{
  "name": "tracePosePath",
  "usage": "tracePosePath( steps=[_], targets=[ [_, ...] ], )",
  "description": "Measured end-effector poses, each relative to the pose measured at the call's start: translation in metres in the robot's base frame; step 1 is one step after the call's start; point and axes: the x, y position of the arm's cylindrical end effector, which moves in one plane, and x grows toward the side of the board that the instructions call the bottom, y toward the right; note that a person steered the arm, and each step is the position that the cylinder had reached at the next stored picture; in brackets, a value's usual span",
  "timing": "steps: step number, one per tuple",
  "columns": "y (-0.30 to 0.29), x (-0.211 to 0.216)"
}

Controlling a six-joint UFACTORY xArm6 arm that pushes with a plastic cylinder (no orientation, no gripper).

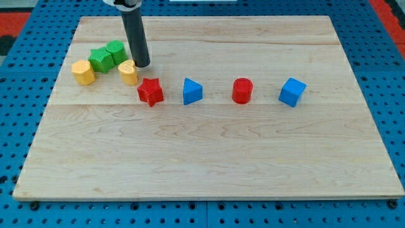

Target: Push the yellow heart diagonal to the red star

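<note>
The yellow heart [128, 73] lies at the view's upper left, just up and left of the red star [150, 91], nearly touching it. My tip [142, 65] rests on the board right beside the heart's upper right edge, above the star. The dark rod rises from it toward the view's top.
A yellow hexagon-like block [83, 72] lies left of the heart. Two green blocks [100, 59] [116, 52] sit together above it. A blue triangle [192, 91], a red cylinder [242, 90] and a blue cube [292, 92] stand in a row right of the star. The wooden board [209, 158] lies on a blue pegboard.
</note>
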Motion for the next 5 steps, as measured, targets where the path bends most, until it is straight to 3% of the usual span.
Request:
tracePosePath(
  steps=[4, 5],
  targets=[
    [-0.033, 0.035],
    [-0.055, 0.082]
  ],
)
